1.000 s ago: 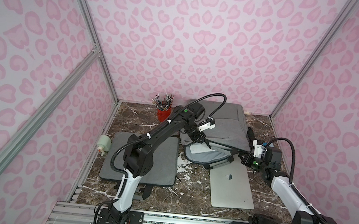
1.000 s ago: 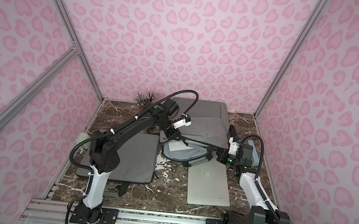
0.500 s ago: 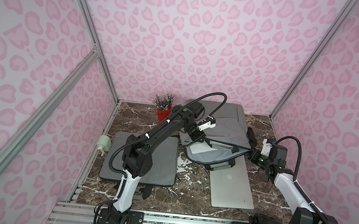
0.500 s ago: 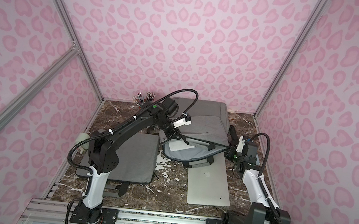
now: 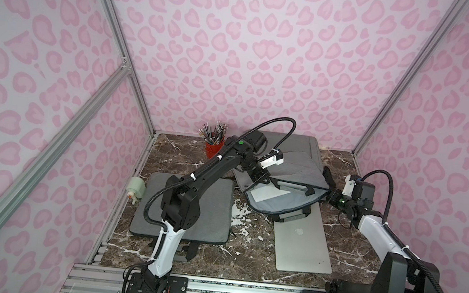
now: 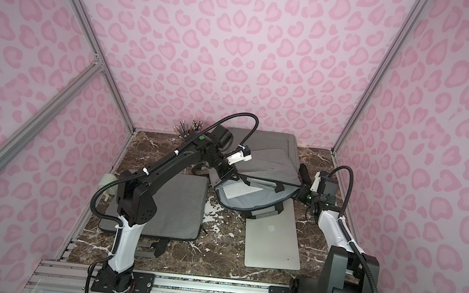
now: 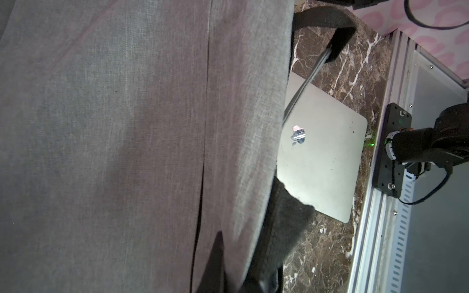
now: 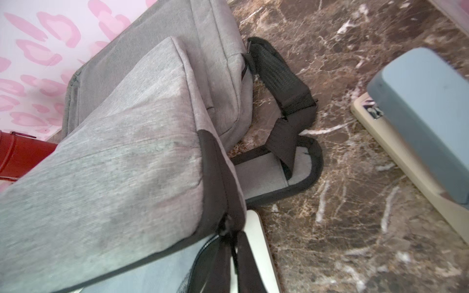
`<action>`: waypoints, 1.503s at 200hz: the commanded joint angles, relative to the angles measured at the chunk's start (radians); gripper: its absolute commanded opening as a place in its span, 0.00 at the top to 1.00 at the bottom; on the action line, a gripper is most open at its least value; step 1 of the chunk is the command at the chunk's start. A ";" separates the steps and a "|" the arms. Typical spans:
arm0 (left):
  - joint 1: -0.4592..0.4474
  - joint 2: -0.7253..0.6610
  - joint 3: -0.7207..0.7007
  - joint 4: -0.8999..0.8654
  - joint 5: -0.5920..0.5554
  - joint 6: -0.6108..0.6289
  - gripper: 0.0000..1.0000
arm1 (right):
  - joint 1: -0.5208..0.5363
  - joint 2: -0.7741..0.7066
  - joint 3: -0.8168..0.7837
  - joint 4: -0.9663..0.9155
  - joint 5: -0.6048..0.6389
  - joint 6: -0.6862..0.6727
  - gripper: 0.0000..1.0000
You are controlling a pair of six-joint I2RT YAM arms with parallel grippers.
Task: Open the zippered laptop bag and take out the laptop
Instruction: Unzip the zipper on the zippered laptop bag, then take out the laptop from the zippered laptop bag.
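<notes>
Since a second ago the right arm has drawn back from the bag's mouth toward the right wall, and the laptop [image 5: 302, 242] lies where it did on the counter [image 5: 247, 263]. Both top views show the grey laptop bag [image 5: 293, 175] unzipped, its upper flap raised and its dark-lined mouth gaping toward the robot. The silver laptop rests flat, lid up, mostly clear of the bag; its far edge is still tucked under the bag's lower lip and black strap. A pale flat panel shows inside the mouth; whether that is lining or something else cannot be told.

By this reading the unzipping is done and the laptop is not yet in the bag. What likely remains is to get the laptop into the bag through the open mouth.

The left gripper [image 5: 260, 176] is pinched shut on the flap's edge at the left side of the mouth, holding it up; its wrist view is filled with grey fabric. The right gripper [image 5: 330, 195] hovers just beside the bag's right corner. One pale, blue-padded finger [image 8: 418, 119] shows in its wrist view with nothing against it, and its jaws stand only slightly apart.
</notes>
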 commanded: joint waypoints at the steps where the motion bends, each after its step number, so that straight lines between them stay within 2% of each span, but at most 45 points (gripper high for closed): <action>1: 0.008 0.018 0.028 0.000 0.082 -0.088 0.98 | -0.006 -0.044 -0.019 0.034 -0.023 0.033 0.73; 19: 0.006 0.031 0.028 0.037 0.131 -0.156 0.98 | 0.011 -0.109 -0.054 0.035 -0.138 0.072 0.63; 42: 0.006 0.040 0.027 0.086 0.178 -0.238 0.98 | 0.046 -0.177 -0.122 0.078 -0.281 0.163 0.56; 82: 0.008 0.038 0.035 0.162 0.192 -0.346 0.98 | 0.188 -0.242 -0.258 0.218 -0.320 0.379 0.53; 103: 0.009 0.033 0.044 0.195 0.232 -0.383 0.98 | 0.246 -0.237 -0.325 0.374 -0.318 0.513 0.49; 122: 0.006 0.032 0.044 0.214 0.263 -0.395 0.98 | 0.286 -0.195 -0.357 0.542 -0.317 0.625 0.47; 162: 0.005 0.031 0.047 0.226 0.315 -0.385 0.98 | 0.359 -0.088 -0.351 0.730 -0.256 0.757 0.45; 205: 0.003 0.035 0.047 0.239 0.347 -0.381 0.98 | 0.382 0.048 -0.336 0.758 -0.181 0.812 0.45; 219: 0.003 0.034 0.046 0.238 0.358 -0.376 0.98 | 0.393 0.100 -0.330 0.825 -0.195 0.832 0.45; 242: 0.000 0.036 0.044 0.227 0.364 -0.363 0.98 | 0.411 0.184 -0.306 0.953 -0.232 0.886 0.48; 270: -0.002 0.040 0.043 0.213 0.372 -0.341 0.98 | 0.433 0.242 -0.274 1.006 -0.241 0.920 0.55; 300: -0.008 0.052 0.042 0.212 0.384 -0.331 0.98 | 0.457 0.300 -0.259 1.075 -0.237 0.980 0.58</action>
